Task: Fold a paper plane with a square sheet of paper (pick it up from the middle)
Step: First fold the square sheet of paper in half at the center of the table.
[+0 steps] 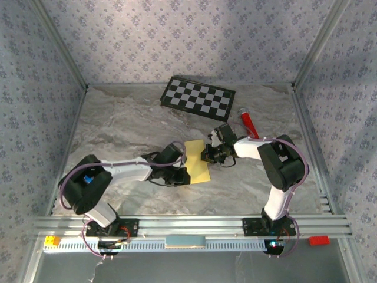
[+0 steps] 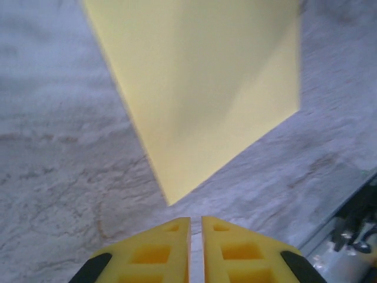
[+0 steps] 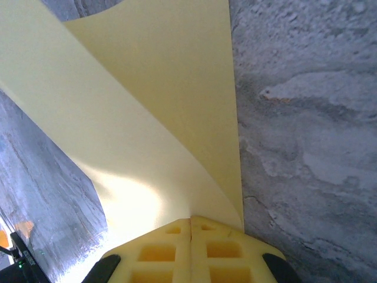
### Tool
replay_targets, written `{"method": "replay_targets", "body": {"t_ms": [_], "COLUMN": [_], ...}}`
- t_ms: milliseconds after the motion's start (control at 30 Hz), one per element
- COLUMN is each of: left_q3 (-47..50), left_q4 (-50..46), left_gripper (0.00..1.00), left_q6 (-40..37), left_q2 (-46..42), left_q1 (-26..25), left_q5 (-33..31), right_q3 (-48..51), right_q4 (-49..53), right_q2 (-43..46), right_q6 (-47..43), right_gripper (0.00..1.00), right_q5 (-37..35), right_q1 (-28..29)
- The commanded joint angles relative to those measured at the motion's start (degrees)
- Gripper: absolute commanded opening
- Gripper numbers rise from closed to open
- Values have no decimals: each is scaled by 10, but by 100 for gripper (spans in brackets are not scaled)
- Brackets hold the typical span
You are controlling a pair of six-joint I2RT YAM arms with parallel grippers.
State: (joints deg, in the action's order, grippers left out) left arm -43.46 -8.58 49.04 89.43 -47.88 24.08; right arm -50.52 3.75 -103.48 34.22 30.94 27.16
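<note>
The square sheet of paper (image 1: pixel 197 164) is pale yellow and lies at mid-table between the two arms. My right gripper (image 1: pixel 207 154) is at its right edge and is shut on it. In the right wrist view the sheet (image 3: pixel 147 118) rises from the pinched edge at my right gripper (image 3: pixel 190 219) and curls over its lower part. My left gripper (image 1: pixel 183 175) moves low at the sheet's near left side. In the left wrist view my left gripper (image 2: pixel 196 219) has its jaws nearly together with bare table in the slit. A corner of the sheet (image 2: pixel 206 88) lies just ahead, untouched.
A black-and-white checkerboard panel (image 1: pixel 197 97) lies at the back of the table. A red tube (image 1: pixel 248 122) is to the right of it, behind the right arm. An aluminium rail (image 1: pixel 188 224) runs along the near edge, with a small yellow block (image 1: pixel 52 240) and a red block (image 1: pixel 318 240) below it.
</note>
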Motion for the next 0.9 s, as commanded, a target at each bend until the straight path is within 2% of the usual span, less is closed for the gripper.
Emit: {"method": "replay_targets", "body": {"t_ms": [0, 167, 367, 867], "left_q3": [-55, -107, -159, -133], "left_q4": [-31, 9, 0, 39], "left_gripper": [13, 12, 12, 12], "left_q6": [-19, -16, -26, -36], "left_q2": [-3, 56, 119, 195], "left_q1": [46, 100, 122, 145], "left_q5": [16, 43, 45, 22], "right_q3": [22, 20, 16, 19], "right_q4": [109, 115, 126, 122], "right_q2": [-37, -36, -42, -51], "right_q6": [-25, -33, -36, -35], "right_gripper": [0, 0, 0, 0], "right_q5": [-75, -75, -75, -72], "right_q1": [-4, -5, -7, -5]}}
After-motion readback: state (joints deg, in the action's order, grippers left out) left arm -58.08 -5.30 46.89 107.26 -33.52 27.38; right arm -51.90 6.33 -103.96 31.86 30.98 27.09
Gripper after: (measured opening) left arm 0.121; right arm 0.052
